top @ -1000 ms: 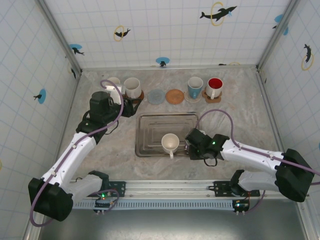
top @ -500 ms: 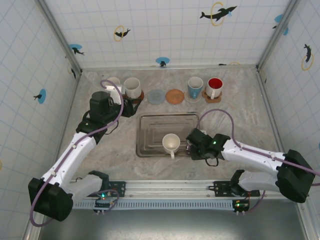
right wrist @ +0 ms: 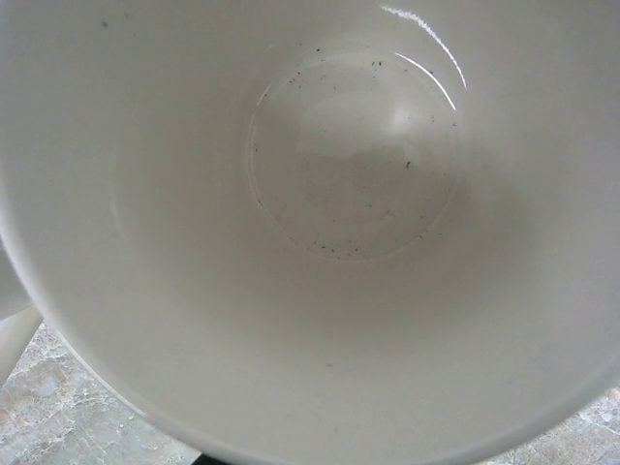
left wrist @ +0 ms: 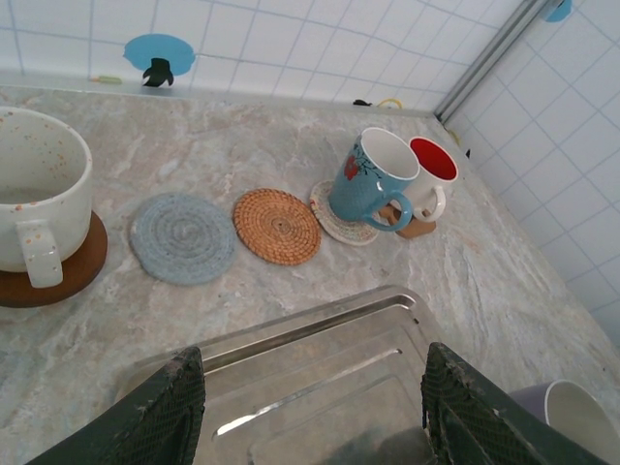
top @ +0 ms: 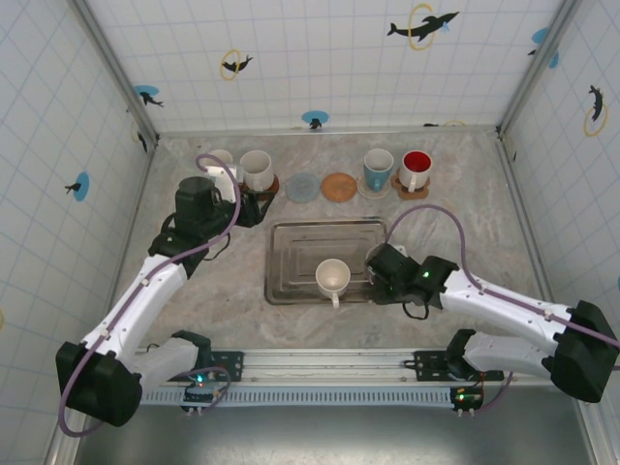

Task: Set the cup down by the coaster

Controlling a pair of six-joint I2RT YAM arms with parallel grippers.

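A white cup (top: pixel 332 276) stands upright in the near part of the metal tray (top: pixel 320 237). My right gripper (top: pixel 364 277) is shut on the rim of a second white cup, just right of the first. In the right wrist view the second cup's inside (right wrist: pixel 329 194) is very close, and my fingers are hidden. Two bare coasters lie at the back, one grey-blue (top: pixel 302 186) and one woven orange (top: pixel 339 185). My left gripper (left wrist: pixel 310 356) hangs open over the tray's far left corner, holding nothing.
A speckled cup (top: pixel 257 170) on a brown coaster and another white cup (top: pixel 221 158) stand at the back left. A blue mug (top: pixel 378 170) and a red-lined mug (top: pixel 416 170) stand on coasters at the back right. Tiled walls enclose the table.
My right gripper has closed on the second white cup's rim, and the right arm has shifted a little to the right. The other cup has barely moved. The left arm is still.
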